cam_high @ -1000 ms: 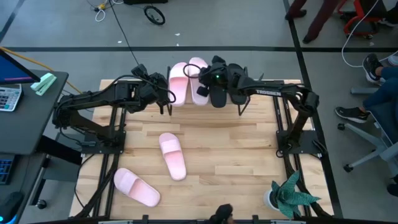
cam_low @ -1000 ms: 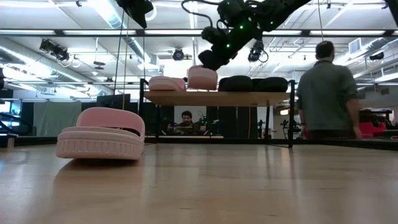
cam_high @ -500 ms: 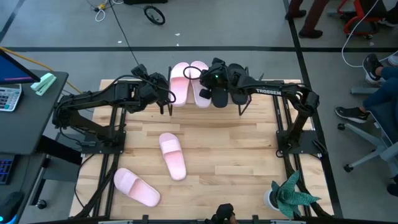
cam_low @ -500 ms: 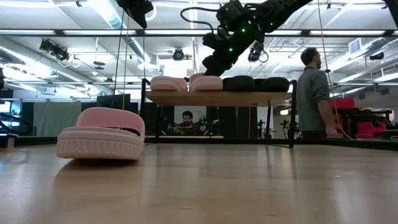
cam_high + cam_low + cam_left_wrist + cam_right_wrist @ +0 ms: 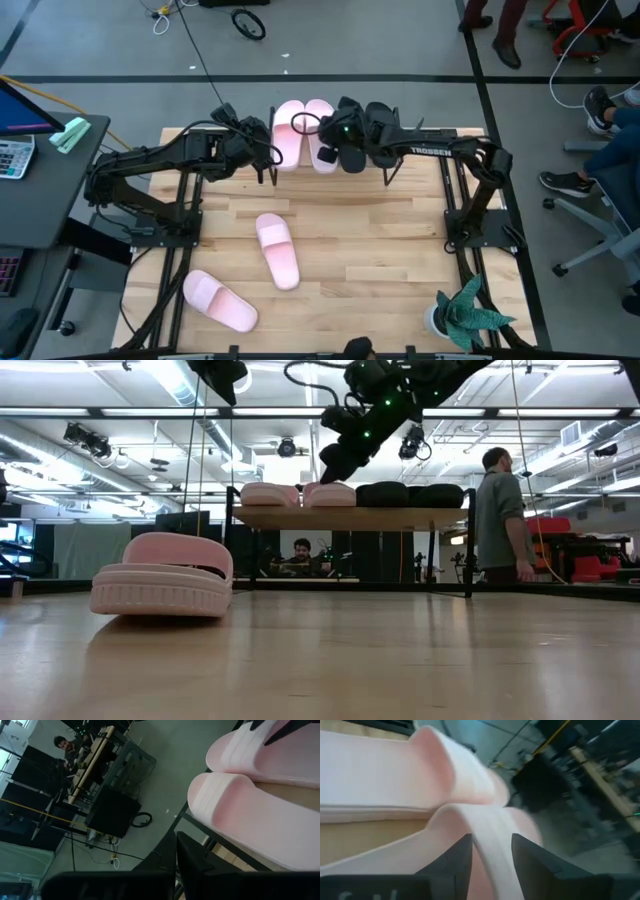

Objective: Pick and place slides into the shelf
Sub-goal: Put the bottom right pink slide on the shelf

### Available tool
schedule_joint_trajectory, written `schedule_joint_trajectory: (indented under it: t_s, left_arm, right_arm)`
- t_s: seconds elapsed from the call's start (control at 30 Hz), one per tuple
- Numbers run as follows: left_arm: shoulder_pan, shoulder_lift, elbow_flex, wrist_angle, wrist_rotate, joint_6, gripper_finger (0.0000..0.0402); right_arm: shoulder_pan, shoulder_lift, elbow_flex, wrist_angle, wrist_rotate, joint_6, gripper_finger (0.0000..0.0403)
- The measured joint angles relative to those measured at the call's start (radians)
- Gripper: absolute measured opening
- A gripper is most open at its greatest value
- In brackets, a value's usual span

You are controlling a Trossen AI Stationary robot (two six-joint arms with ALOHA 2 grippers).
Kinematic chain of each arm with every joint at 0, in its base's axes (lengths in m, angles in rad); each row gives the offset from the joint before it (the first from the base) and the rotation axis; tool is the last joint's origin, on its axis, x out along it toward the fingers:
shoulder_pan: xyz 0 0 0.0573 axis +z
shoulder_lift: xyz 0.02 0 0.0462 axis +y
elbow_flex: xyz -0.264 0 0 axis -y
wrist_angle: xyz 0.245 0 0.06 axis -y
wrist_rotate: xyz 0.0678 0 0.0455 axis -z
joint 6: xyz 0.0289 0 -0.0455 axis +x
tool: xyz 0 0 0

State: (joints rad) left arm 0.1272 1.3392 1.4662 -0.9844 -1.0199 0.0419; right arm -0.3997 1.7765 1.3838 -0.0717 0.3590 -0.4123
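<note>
Slides were the business here, and the right hand (image 5: 322,135) hovered over the second light pink foam slide (image 5: 321,146) on the shelf, its two dark fingers (image 5: 454,857) spread apart on either side of that slide's wide strap and gripping nothing; by the look of it the slide had been let go to rest on the board. That slide lay just beside another light pink foam slide (image 5: 287,135), the pair side by side so that they took up little room. Next along stood two black foam slides (image 5: 410,494), largely hidden under the right arm in the high view. All four sat on the small low shelf (image 5: 350,516), a light wooden board on a thin black metal frame at the far edge of the wooden worktop (image 5: 370,250).

The left hand (image 5: 268,155) waited just beside the shelf's left end, fingers shut and empty.

Two more light pink slides lay loose on the worktop, well apart from the shelf: one (image 5: 278,250) near the middle, the other (image 5: 219,301) toward the near left corner. These, I judged, remained to be fetched.
</note>
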Motion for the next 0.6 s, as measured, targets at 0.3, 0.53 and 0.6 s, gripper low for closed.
schedule_joint_trajectory:
  t_s: [0.3,0.53,0.6]
  left_arm:
    - [0.000,0.000,0.000,-0.001,0.002,-0.006,0.0014]
    - [-0.004,0.000,0.000,-0.029,0.085,-0.050,0.0007]
    - [-0.012,0.000,0.000,-0.066,0.094,-0.090,0.0007]
  right_arm:
    - [0.083,-0.039,0.000,0.001,0.139,-0.062,0.0142]
    - [0.215,-0.137,0.000,-0.090,0.158,0.044,0.0130]
    - [0.259,-0.161,0.000,-0.175,0.125,0.125,0.0115]
